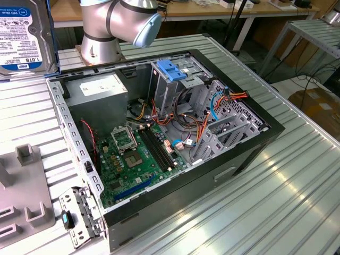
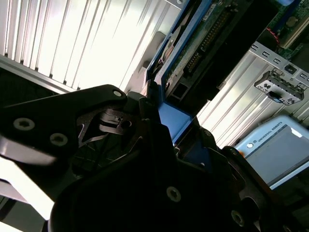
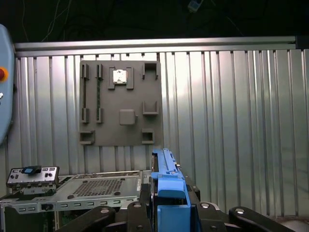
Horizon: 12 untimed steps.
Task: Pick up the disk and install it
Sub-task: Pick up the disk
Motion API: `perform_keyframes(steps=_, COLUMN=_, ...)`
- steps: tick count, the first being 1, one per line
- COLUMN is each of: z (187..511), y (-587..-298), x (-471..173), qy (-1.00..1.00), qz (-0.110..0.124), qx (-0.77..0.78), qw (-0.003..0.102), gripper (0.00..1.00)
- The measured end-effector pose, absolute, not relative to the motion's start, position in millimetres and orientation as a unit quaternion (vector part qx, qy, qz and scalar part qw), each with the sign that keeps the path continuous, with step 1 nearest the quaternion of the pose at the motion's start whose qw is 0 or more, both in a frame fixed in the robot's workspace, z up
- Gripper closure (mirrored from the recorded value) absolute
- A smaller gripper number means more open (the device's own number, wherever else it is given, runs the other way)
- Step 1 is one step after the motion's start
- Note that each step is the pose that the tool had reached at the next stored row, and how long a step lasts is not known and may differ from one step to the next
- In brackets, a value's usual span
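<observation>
An open desktop computer case lies on its side on a ribbed aluminium table in the exterior view, its green motherboard and grey power supply exposed. A blue plastic plate caps the metal drive cage at the case's far end. The robot arm's base stands just behind the case. The disk hangs off the case's power-supply corner, at the exterior view's left, label side to the camera and a blue bracket along one edge. A grey fixture plate lies on the table beside the case's long wall, with a perforated metal I/O bracket by the near corner. Beyond the case are a wooden workbench, a second slatted table and cables on the floor.

In the second wrist view, the black gripper is clamped on the disk's blue bracket, circuit-board side showing, above the sunlit table. The I/O bracket and a teach pendant lie near the case.

In the first wrist view, the gripper grasps the disk edge-on, beside the case's chassis. The fixture plate lies beyond the case, the pendant's edge to one side. Past the table's rim the room is dark.
</observation>
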State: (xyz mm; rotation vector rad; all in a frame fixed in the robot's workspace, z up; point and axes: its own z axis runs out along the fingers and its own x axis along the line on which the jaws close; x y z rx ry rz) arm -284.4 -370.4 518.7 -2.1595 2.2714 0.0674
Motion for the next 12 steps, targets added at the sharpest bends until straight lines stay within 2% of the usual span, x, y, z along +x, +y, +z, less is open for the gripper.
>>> perform_keyframes(steps=12, z=518.6, y=-370.4, x=-275.1, qy=0.725, qz=0.022, qx=-0.689, qw=0.003, gripper=0.63)
